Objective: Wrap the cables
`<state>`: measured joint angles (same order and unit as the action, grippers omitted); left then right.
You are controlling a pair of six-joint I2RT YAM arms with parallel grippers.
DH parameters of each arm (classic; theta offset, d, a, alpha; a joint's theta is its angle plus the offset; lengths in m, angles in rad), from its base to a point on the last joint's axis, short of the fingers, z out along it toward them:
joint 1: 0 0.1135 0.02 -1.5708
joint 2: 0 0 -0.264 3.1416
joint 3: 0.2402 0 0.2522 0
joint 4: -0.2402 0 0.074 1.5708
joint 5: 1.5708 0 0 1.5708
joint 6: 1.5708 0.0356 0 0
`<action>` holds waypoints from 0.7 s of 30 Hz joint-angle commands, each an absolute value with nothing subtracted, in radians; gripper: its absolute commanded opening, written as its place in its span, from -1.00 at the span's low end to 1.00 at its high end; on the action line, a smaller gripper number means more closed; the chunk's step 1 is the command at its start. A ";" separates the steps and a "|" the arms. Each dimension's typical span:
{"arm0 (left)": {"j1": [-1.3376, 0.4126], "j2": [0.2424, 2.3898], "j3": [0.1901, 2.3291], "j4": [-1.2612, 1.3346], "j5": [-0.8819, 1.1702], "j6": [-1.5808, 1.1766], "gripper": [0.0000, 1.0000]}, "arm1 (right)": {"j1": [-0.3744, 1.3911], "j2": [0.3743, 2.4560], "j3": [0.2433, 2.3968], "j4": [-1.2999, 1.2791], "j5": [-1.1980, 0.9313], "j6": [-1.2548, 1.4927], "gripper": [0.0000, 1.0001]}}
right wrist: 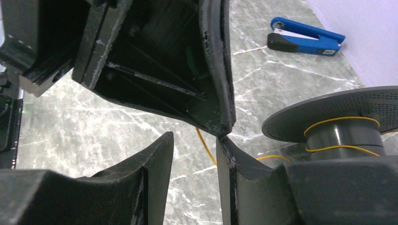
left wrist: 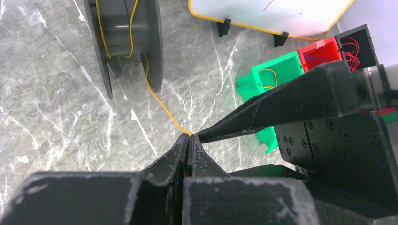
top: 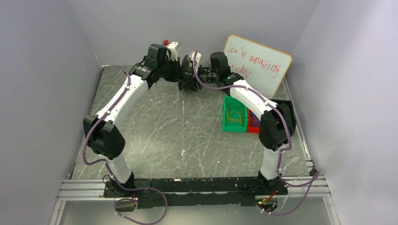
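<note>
Between spool (left wrist: 124,33) and left tool (left wrist: 187,138), the cable (left wrist: 162,105) slants straight, pinched at the tips; right tool (right wrist: 195,138) gapes.

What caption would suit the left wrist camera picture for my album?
Left gripper shut on the yellow cable that runs to the grey spool.

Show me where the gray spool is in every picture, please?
Top external: I cannot pick it out here.
Left wrist: the gray spool is at the top left, and the yellow cable runs down from it.
Right wrist: the gray spool is at the right edge, with yellow cable round its hub.
Shared landmark: the marbled table shows in all three.
</note>
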<state>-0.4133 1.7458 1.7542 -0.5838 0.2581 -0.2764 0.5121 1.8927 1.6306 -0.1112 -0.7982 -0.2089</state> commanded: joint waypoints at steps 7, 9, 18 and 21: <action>-0.414 1.720 1.750 -0.560 0.280 -0.294 -0.95 | 0.513 1.890 1.707 -0.121 -0.758 -0.253 -0.17; -0.414 1.719 1.751 -0.562 0.266 -0.294 -0.95 | 0.514 1.887 1.713 -0.130 -0.759 -0.261 -0.17; -0.403 1.725 1.761 -0.572 0.235 -0.321 -0.95 | 0.540 1.877 1.704 -0.170 -0.712 -0.335 -0.15; -0.402 1.725 1.756 -0.566 0.263 -0.333 -0.95 | 0.547 1.890 1.707 -0.165 -0.703 -0.334 -0.14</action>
<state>-0.4072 1.7458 1.7542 -0.5880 0.2390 -0.3000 0.5335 1.8946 1.6699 -0.1780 -0.7296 -0.3000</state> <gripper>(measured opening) 0.034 0.426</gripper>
